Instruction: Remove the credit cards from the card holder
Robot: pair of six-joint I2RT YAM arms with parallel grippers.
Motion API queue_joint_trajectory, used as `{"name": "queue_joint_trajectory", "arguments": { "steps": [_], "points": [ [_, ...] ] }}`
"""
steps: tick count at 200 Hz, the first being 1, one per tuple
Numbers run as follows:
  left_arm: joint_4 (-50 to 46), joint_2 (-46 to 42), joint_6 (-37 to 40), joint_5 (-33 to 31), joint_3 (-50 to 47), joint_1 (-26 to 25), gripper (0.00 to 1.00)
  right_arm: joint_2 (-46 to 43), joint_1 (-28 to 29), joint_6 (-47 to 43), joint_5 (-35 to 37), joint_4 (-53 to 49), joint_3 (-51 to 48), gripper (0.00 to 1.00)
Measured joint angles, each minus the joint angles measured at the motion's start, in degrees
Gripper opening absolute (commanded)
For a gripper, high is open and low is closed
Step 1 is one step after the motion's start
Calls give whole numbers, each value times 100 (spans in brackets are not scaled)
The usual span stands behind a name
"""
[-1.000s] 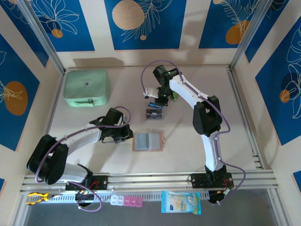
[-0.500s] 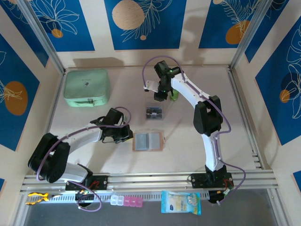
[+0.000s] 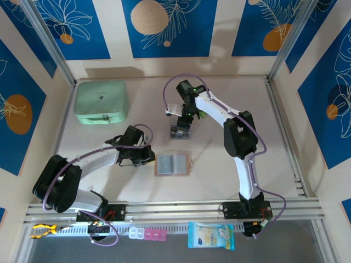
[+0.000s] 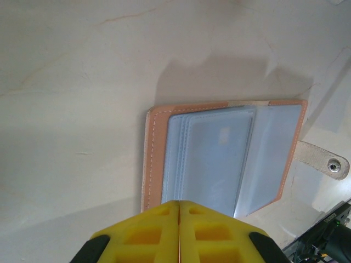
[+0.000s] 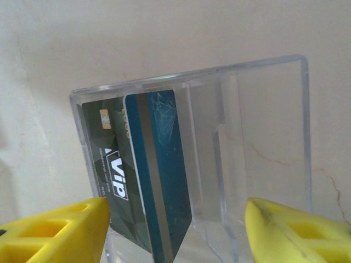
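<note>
The card holder [image 3: 173, 164] lies open on the table, tan with grey-blue pockets [image 4: 219, 159], its snap tab [image 4: 323, 162] pointing right. My left gripper [image 3: 150, 158] is shut, its yellow tips [image 4: 179, 206] meeting over the holder's near-left edge with nothing between them. Two credit cards, a dark one [image 5: 107, 164] and a blue striped one [image 5: 162, 181], lean inside a clear plastic box [image 3: 180, 132]. My right gripper [image 5: 175, 235] is open just above that box [image 5: 263, 137], one finger [image 5: 60, 230] on each side of it, holding nothing.
A mint-green zip pouch [image 3: 101, 102] sits at the back left. On the front rail lie a pill organiser [image 3: 147, 234], a blue packet [image 3: 211, 235] and a yellow tool [image 3: 44, 230]. Bare tabletop stretches right of the right arm.
The right gripper has opened and come down over the clear box; the blue card seen under it a second ago now stands in the box. The left arm has not moved.
</note>
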Motion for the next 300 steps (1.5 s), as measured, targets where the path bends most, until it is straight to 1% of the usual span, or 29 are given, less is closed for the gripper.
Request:
{"name": "queue_joint_trajectory", "arguments": {
  "steps": [60, 130, 165, 206, 266, 300],
  "points": [
    [0, 0, 48, 0, 0, 11, 8, 0, 0, 44, 450, 481, -7, 61],
    [0, 0, 48, 2, 0, 22, 8, -11, -52, 212, 984, 1025, -7, 60],
    [2, 0, 48, 2, -2, 22, 8, -85, -76, 289, 1014, 1191, -7, 59],
    [2, 0, 46, 15, -7, 22, 8, -87, -79, 321, 1075, 1307, -22, 63],
    [2, 0, 48, 17, -35, 46, 8, -85, -61, 341, 1139, 1480, -422, 64],
    [4, -2, 48, 17, -39, 48, 8, -92, -33, 339, 1176, 1591, -470, 64]
  ]
}}
